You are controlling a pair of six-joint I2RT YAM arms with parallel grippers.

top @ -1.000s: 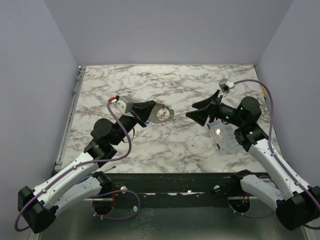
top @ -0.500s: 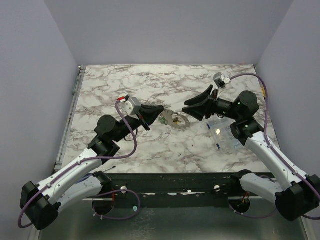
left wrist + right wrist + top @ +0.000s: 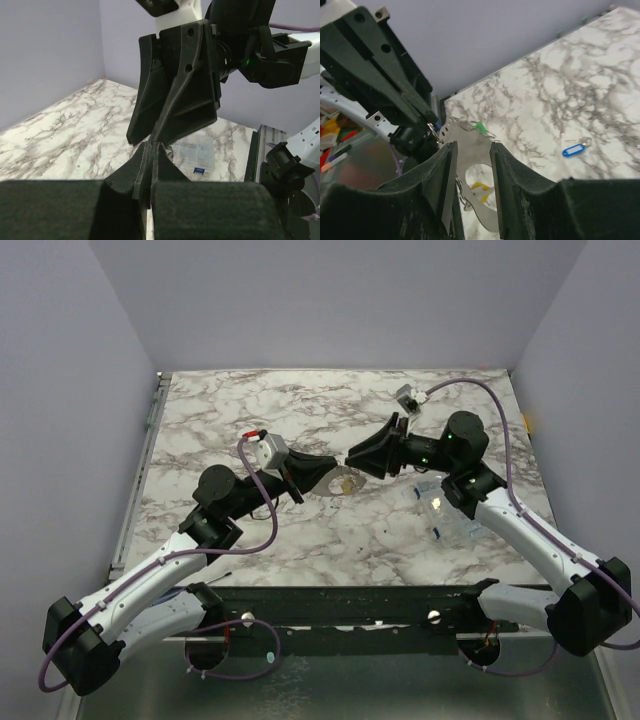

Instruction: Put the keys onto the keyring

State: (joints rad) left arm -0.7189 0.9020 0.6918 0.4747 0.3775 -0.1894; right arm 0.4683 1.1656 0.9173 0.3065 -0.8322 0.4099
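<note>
My left gripper (image 3: pixel 333 478) is shut on one edge of the keyring (image 3: pixel 349 481), a flat grey metal hoop held above the table's middle. In the left wrist view its fingers (image 3: pixel 151 145) are pressed together. My right gripper (image 3: pixel 352 458) faces it tip to tip. In the right wrist view the right gripper (image 3: pixel 471 146) has its two pads apart, with the keyring (image 3: pixel 475 156) seen beyond and between them. A green key (image 3: pixel 480 127) and a yellow key (image 3: pixel 481 189) hang on the keyring. A blue key (image 3: pixel 574 149) lies on the marble.
A clear plastic box (image 3: pixel 445 508) with a blue label lies on the marble table (image 3: pixel 250 410) under the right arm and shows in the left wrist view too (image 3: pixel 197 152). Grey walls enclose the table on three sides.
Both arms have swung toward the table's middle, the left one carrying the keyring. The right gripper's wide-open fingers have narrowed near the keyring.
</note>
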